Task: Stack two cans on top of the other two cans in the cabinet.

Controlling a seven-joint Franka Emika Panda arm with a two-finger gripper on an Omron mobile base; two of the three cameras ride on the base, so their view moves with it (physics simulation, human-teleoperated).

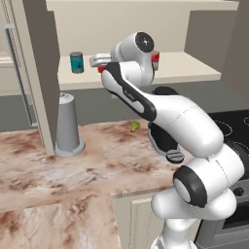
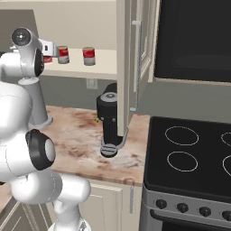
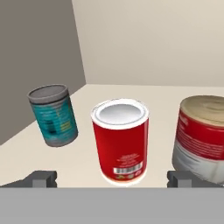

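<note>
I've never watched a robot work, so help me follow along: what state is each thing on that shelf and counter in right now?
Gripper: open, fingers either side of the all-red can, not touching it.
All-red can: upright on the shelf, unstacked.
Teal can: standing alone, nothing on top.
Red-and-silver can: standing beside the all-red one, top bare.
Second red-and-silver can: upright, unstacked.
Cabinet: open-fronted.
Stove: burners bare.

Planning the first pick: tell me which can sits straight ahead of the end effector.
The all-red can, centred between the fingertips; the teal can and red-and-silver can sit off to either side.
</note>
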